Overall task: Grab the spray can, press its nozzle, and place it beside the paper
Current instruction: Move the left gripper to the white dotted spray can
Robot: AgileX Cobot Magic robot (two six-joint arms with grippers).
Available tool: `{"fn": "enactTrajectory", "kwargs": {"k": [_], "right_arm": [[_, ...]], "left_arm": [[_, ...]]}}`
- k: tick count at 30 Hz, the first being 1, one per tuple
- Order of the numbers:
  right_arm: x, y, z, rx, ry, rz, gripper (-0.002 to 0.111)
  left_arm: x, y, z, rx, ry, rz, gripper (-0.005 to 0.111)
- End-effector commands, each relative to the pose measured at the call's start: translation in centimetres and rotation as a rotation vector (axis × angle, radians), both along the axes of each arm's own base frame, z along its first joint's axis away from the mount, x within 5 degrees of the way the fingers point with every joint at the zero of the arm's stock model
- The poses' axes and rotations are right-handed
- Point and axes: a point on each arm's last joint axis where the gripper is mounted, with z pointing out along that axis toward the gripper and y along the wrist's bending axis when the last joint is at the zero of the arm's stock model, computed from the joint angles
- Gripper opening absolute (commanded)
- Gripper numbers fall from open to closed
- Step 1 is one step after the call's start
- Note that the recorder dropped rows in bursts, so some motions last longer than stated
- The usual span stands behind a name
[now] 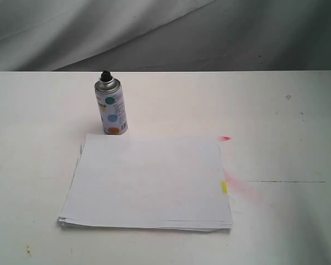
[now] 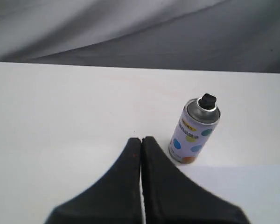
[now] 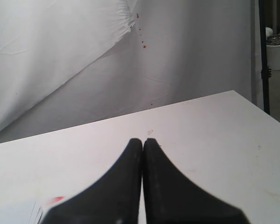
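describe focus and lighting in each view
Exterior view: soft, even light; the spray can throws barely any shadow and the paper almost washes into the white table. Left wrist view: the can is fairly sharp, the left end effector a dark blur. Right wrist view: the right end effector is blurred too, the table beyond it clearer.

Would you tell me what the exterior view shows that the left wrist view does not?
Only the exterior view shows the small yellow tab on the stack of white paper sheets and the pink-red spray stains. Only the left wrist view shows the black left pincer, shut and empty. Both show the upright silver-topped dotted spray can with its black nozzle on the white table.
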Motion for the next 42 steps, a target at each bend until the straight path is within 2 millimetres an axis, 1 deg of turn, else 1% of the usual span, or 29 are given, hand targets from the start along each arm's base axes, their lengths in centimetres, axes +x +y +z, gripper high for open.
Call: {"fn": "enactTrajectory", "kwargs": {"k": [1, 2, 3, 4, 5, 9, 10, 15, 19, 21, 26, 31, 34, 36, 40, 42], "right_arm": [[0.0, 0.1, 0.0, -0.013, -0.001, 0.006, 0.0], [0.0, 0.1, 0.0, -0.013, -0.001, 0.006, 0.0], [0.0, 0.1, 0.0, -0.013, -0.001, 0.006, 0.0], [0.0, 0.1, 0.0, -0.013, -0.001, 0.006, 0.0], [0.0, 0.1, 0.0, -0.013, -0.001, 0.006, 0.0], [0.0, 0.1, 0.0, -0.013, -0.001, 0.006, 0.0], [0.0, 0.1, 0.0, -0.013, -0.001, 0.006, 0.0], [0.0, 0.1, 0.0, -0.013, -0.001, 0.006, 0.0], [0.0, 0.1, 0.0, -0.013, -0.001, 0.006, 0.0], [0.0, 0.1, 0.0, -0.013, -0.001, 0.006, 0.0], [0.0, 0.1, 0.0, -0.013, -0.001, 0.006, 0.0], [0.0, 0.1, 0.0, -0.013, -0.001, 0.006, 0.0], [0.0, 0.1, 0.0, -0.013, -0.001, 0.006, 0.0], [0.0, 0.1, 0.0, -0.013, -0.001, 0.006, 0.0], [0.0, 0.1, 0.0, -0.013, -0.001, 0.006, 0.0], [0.0, 0.1, 0.0, -0.013, -0.001, 0.006, 0.0]], "left_arm": [[2.7, -3.4, -2.5, -0.009, 0.08, -0.143, 0.0], [3.6, -5.2, -3.4, -0.002, 0.05, -0.199, 0.0], [4.2, -6.4, -4.4, -0.007, 0.027, -0.228, 0.0], [4.5, -7.2, -5.2, -0.02, 0.015, -0.236, 0.0], [5.0, -7.8, -6.4, -0.05, 0.018, -0.229, 0.0], [6.4, -8.2, -9.9, -0.064, 0.049, -0.2, 0.0], [7.0, -8.3, -11.5, -0.057, 0.059, -0.193, 0.0], [8.5, -8.6, -15.3, -0.025, 0.098, -0.19, 0.0], [9.4, -8.8, -17.1, -0.013, 0.073, -0.185, 0.0], [9.7, -8.8, -17.6, -0.012, 0.046, -0.18, 0.0], [10.2, -8.8, -18.3, -0.011, 0.011, -0.174, 0.0], [10.2, -8.8, -18.3, -0.011, 0.011, -0.174, 0.001], [10.2, -8.8, -18.3, -0.01, 0.017, -0.175, 0.008], [10.2, -8.8, -18.3, -0.011, 0.02, -0.174, 0.021], [10.1, -8.8, -18.5, -0.012, 0.037, -0.174, 0.054], [10.1, -8.8, -18.5, -0.012, 0.04, -0.174, 0.065]]}}
